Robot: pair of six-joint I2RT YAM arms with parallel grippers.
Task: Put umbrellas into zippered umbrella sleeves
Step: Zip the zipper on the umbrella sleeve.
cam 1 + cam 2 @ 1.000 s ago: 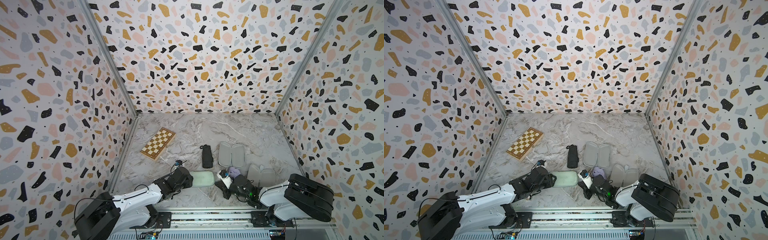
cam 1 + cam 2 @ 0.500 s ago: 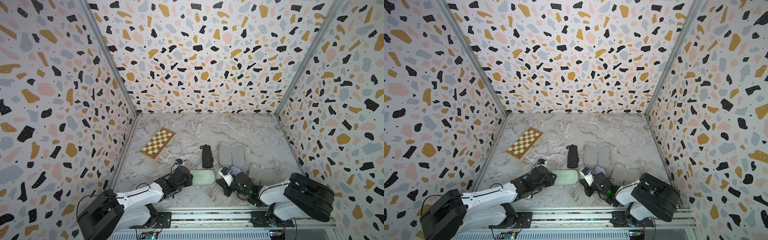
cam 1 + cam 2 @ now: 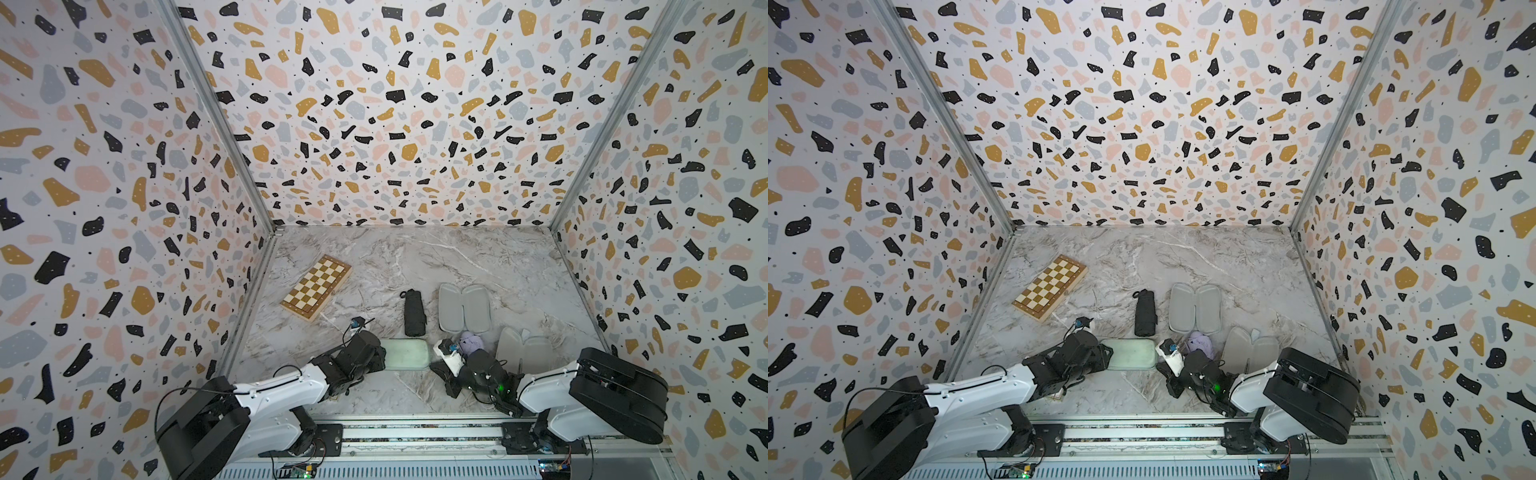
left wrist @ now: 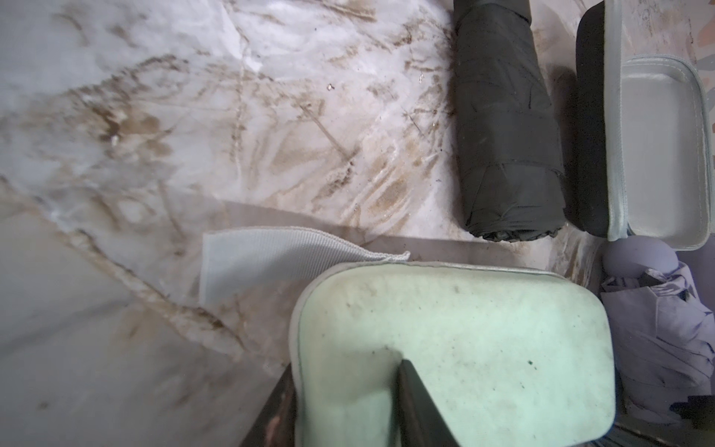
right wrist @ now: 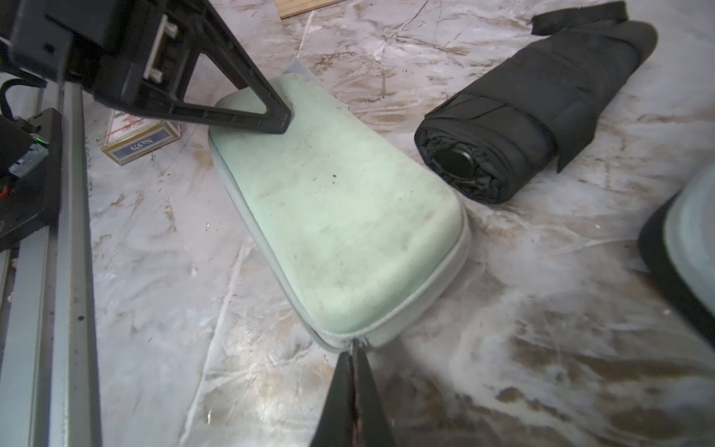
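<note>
At far left a chessboard box [image 3: 316, 288] lies on the marble surface [image 3: 436, 253]. The left tool [image 4: 344, 375] is part-way closed over the left end of the mint green sleeve [image 3: 405, 354], with one finger [image 5: 276, 116] on top of the shell and the other against its rim. That sleeve lies flat and closed at the front. Just behind it lies the black umbrella [image 3: 414, 312]. The right tool [image 5: 353, 360] is pinched fully together, its tips at the zip on the mint green sleeve's right end. Next come the black sleeve [image 3: 464, 307], open flat, the lilac umbrella [image 3: 471, 343] at its near end, and a second open sleeve [image 3: 523, 353].
</note>
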